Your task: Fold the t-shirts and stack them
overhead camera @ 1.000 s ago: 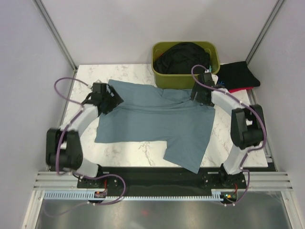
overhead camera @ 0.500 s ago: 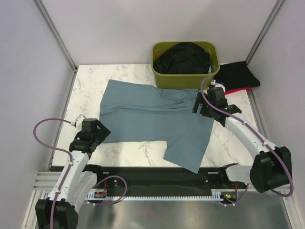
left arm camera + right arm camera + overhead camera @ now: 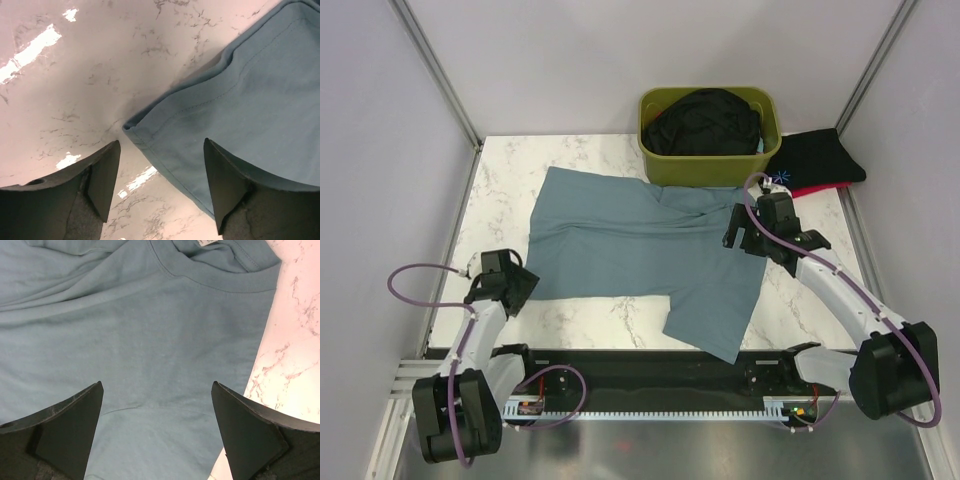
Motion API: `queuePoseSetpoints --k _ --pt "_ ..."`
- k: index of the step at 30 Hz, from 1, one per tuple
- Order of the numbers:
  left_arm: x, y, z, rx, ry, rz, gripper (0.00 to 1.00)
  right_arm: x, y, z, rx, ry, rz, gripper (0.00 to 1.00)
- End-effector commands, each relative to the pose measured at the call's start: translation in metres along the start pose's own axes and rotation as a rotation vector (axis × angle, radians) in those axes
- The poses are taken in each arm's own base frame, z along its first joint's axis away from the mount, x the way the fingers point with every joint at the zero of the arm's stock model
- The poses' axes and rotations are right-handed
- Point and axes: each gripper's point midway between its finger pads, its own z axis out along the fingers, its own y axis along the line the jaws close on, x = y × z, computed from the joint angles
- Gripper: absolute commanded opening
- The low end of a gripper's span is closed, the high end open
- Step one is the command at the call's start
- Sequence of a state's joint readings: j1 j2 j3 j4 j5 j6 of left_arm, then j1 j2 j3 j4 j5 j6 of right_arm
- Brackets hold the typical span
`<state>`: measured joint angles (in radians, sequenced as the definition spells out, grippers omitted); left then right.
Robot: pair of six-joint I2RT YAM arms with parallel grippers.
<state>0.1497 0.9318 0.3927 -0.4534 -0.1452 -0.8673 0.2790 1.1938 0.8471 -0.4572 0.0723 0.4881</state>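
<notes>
Four lots of cloth show, and two arms. One large teal shirt (image 3: pixel 640 250) lies spread across the middle of the desk (image 3: pixel 510 170), its 12 o'clock edge touching the wall of one olive bin (image 3: pixel 700 172). It is plain and dusty blue-green, mostly flat with soft creases. A long flap reaches toward 5 o'clock, and its ribbed collar lies at the 2 o'clock side. A heap of black cloth (image 3: pixel 705 122) fills the bin; I cannot tell how many garments it holds. At 2 o'clock, beside the bin, one folded black shirt (image 3: pixel 820 158) with small blue print lies on one red shirt (image 3: pixel 815 188), of which only an edge shows.

The left end effector (image 3: pixel 160 150) hangs at 8 o'clock over the teal shirt's stitched corner, jaws spread wide and gripping nothing. The right end effector (image 3: pixel 157 390) hangs at 3 o'clock over the shirt just below the collar, jaws also wide apart and empty.
</notes>
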Motion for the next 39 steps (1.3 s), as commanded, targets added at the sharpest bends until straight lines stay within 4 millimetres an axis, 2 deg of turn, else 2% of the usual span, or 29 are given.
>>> queuePoseSetpoints --k 1,2,3,4,5,6,7,8,10,11,12,14,15,19,20,21,23,25,29,32,35,37,39 --pt "0.007 -0.001 0.006 0.028 0.017 -0.006 0.69 0.003 0.002 -0.005 -0.023 -0.005 -0.008 0.97" --pt "0.004 -0.004 0.006 0.046 0.006 -0.006 0.64 0.002 0.001 -0.008 -0.026 -0.016 -0.006 0.97" --pt "0.005 -0.008 0.005 0.068 0.012 0.010 0.55 0.009 -0.003 -0.008 -0.013 -0.009 0.007 0.97" --pt "0.006 -0.011 0.006 0.089 0.018 0.020 0.28 0.013 -0.012 -0.008 0.029 -0.010 0.017 0.97" --pt "0.008 -0.017 0.005 0.117 0.029 0.031 0.20 0.019 -0.010 -0.011 0.028 -0.011 0.022 0.97" --pt "0.008 -0.018 0.006 0.120 0.033 0.036 0.13 0.036 -0.012 -0.008 0.040 0.021 0.042 0.98" --pt "0.009 -0.018 0.007 0.121 0.038 0.040 0.02 0.044 -0.011 -0.008 0.058 0.024 0.048 0.98" --pt "0.012 -0.017 0.009 0.121 0.051 0.042 0.02 0.062 0.004 -0.010 0.038 0.049 0.003 0.98" --pt "0.011 -0.018 0.008 0.133 0.045 0.051 0.02 0.089 0.015 -0.013 0.057 0.081 0.007 0.98" --pt "0.010 -0.020 0.007 0.145 0.034 0.052 0.02 0.105 0.028 -0.018 0.062 0.071 -0.068 0.98" --pt "0.008 -0.021 0.006 0.154 0.025 0.057 0.02 0.114 0.031 -0.022 0.076 0.068 -0.078 0.98" --pt "0.007 -0.021 0.005 0.164 0.010 0.061 0.02 0.137 0.026 -0.033 0.155 0.044 -0.134 0.98" --pt "0.008 -0.022 0.004 0.172 0.014 0.068 0.02 0.146 0.013 -0.039 0.214 0.054 -0.167 0.98" --pt "0.006 -0.026 0.004 0.196 0.005 0.079 0.02 0.176 -0.001 -0.051 0.280 0.085 -0.187 0.96" --pt "0.006 -0.026 0.004 0.199 0.000 0.079 0.02 0.186 0.003 -0.056 0.262 0.089 -0.182 0.94" --pt "0.009 -0.029 0.002 0.216 0.016 0.086 0.02 0.191 -0.002 -0.062 0.281 0.102 -0.187 0.94" --pt "0.008 -0.032 0.001 0.234 0.014 0.089 0.02 0.210 0.009 -0.074 0.227 0.123 -0.176 0.90" --pt "0.009 -0.033 0.000 0.247 0.010 0.092 0.02 0.227 0.011 -0.084 0.215 0.167 -0.182 0.89" --pt "0.008 -0.036 -0.003 0.277 -0.002 0.099 0.02 0.265 -0.001 -0.091 0.262 0.240 -0.223 0.90" --pt "0.008 -0.038 -0.006 0.296 -0.010 0.103 0.02 0.276 -0.002 -0.088 0.235 0.270 -0.174 0.87" --pt "0.009 -0.040 -0.007 0.307 -0.014 0.109 0.02 0.277 0.000 -0.090 0.217 0.280 -0.164 0.84" --pt "0.009 -0.040 -0.007 0.309 -0.010 0.111 0.02 0.277 -0.010 -0.088 0.255 0.270 -0.196 0.83" --pt "0.009 -0.041 -0.007 0.313 -0.010 0.114 0.02 0.277 -0.009 -0.085 0.258 0.256 -0.201 0.82"
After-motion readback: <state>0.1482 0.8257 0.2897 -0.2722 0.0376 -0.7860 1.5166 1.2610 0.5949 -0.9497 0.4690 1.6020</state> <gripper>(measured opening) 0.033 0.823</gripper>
